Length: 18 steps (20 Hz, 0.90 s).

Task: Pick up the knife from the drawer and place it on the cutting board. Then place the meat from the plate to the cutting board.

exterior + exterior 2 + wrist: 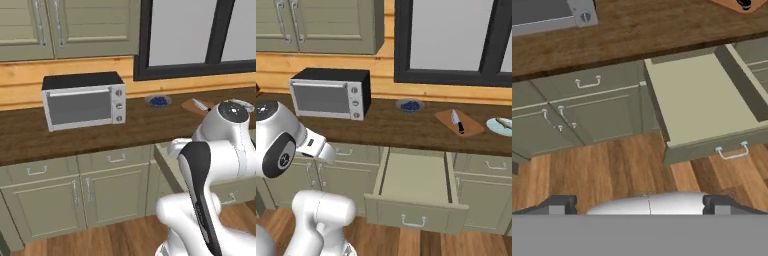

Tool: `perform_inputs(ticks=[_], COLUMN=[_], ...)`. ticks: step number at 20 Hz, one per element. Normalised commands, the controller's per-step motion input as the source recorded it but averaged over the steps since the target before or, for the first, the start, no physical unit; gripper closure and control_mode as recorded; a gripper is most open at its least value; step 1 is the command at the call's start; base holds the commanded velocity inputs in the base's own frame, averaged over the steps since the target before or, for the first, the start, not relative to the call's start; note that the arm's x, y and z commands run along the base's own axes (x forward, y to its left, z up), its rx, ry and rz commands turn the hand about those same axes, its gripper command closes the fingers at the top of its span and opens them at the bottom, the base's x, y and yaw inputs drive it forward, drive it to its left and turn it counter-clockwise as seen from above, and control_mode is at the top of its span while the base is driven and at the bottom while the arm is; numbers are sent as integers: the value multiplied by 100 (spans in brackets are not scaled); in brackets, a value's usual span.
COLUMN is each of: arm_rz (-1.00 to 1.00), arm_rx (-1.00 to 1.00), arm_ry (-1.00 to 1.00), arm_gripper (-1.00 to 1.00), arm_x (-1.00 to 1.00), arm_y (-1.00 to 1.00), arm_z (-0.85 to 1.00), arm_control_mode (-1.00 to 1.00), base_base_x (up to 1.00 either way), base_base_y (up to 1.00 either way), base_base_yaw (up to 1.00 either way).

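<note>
Nearest to me, the white arm's two-finger gripper [640, 206] hangs over the plank floor with its dark tips spread wide and nothing between them. Just beyond it, the olive-green pull-out drawer [415, 181] stands open below the dark wooden counter [386, 127], and its pale floor looks bare. Farther back on that counter, the flat light-brown wooden cutting board [460, 123] already carries the broad-bladed, black-handled knife [457, 120], so I judge the first half of the job finished. Just beside the board's right edge sits the round pale blue-green plate [501, 126], with the thin grey-white strip of meat [503, 122] lying on it. From here, the reach is long and to the far right; the open drawer juts into the path and could be clipped by a low swing. Such a slim strip could slip from wide-set jaws, or the plate could be nudged toward the edge.
</note>
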Motion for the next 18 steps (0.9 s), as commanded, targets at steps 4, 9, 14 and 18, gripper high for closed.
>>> perform_inputs(ticks=[4, 9, 14, 18], arm_rz=[0, 0, 0, 0], arm_rx=[0, 0, 0, 0], arm_ry=[0, 0, 0, 0], arm_gripper=[-100, -100, -100, -100], arm_x=[0, 0, 0, 0], arm_y=[0, 0, 0, 0], arm_z=[0, 0, 0, 0], arm_control_mode=[100, 100, 100, 100], base_base_x=[14, 34, 84, 97], base_base_y=[-100, -100, -100, -100], base_base_yaw=[-19, -8, 4, 23])
